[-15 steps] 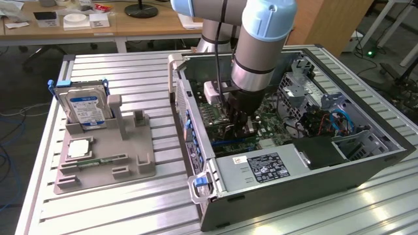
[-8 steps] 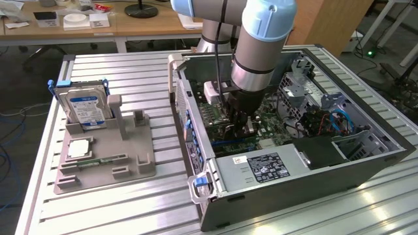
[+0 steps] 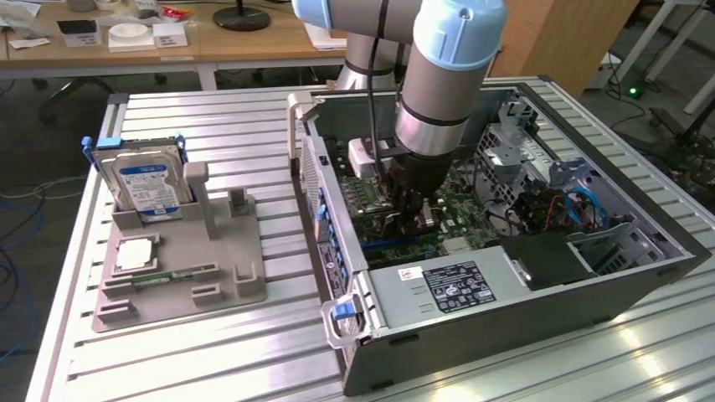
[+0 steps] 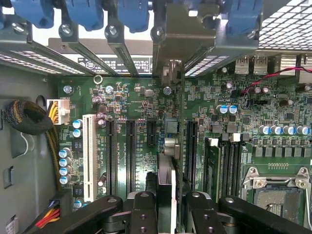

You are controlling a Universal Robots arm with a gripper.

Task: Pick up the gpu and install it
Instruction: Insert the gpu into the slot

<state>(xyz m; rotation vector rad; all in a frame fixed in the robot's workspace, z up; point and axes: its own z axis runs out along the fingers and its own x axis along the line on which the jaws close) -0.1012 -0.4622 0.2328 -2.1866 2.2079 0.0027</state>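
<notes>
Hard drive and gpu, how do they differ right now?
The hard drive stands in the grey tray outside the case; the gpu is inside it, held by the gripper over the motherboard. The hard drive is a silver box with a blue label; the gpu is a thin card with a metal bracket. Both stand on edge.

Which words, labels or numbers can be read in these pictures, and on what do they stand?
No text can be read with certainty.
Blue label on the hard drive: print too small.
Black label on the power supply: print too small.
White sticker on the case wall: blurred.
Motherboard markings: too small.
</notes>
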